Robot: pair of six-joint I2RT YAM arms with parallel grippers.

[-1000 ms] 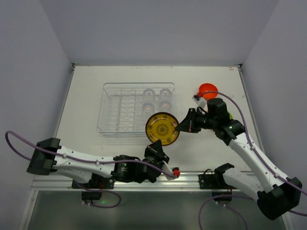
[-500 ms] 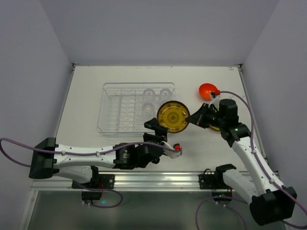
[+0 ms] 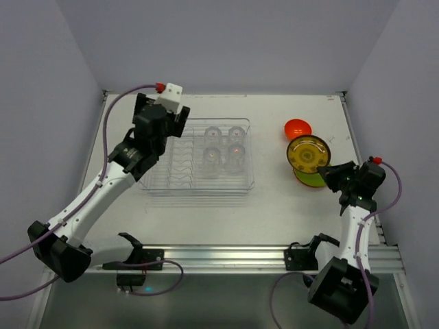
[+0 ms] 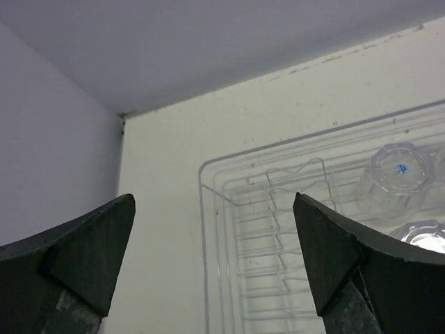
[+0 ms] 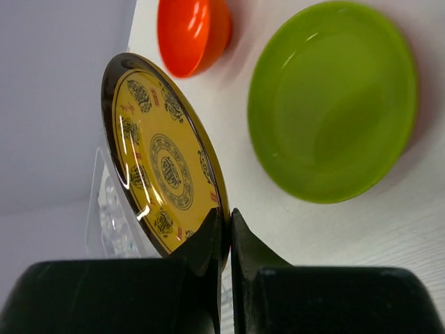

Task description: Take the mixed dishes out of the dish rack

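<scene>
At the right side of the table, my right claw [image 5: 222,229] is clamped on the lower rim of the patterned yellow plate [image 5: 163,160]. The plate stands on edge, its face running from my fingertips up toward 11 o'clock in my wrist view. The green plate [image 5: 332,101] lies flat on the table at 1 o'clock from my grip, and the orange bowl [image 5: 193,35] sits at 12 o'clock, just beside both. I judge the coming move turns on tipping the yellow plate over toward that green one. My left claw [image 4: 212,250], jaws wide apart and empty, hangs over the far-left corner of the dish rack [image 3: 199,188]. The clear glasses [image 4: 398,170] stand in the rack at 3 o'clock from it, so that arm is nearer them.
</scene>
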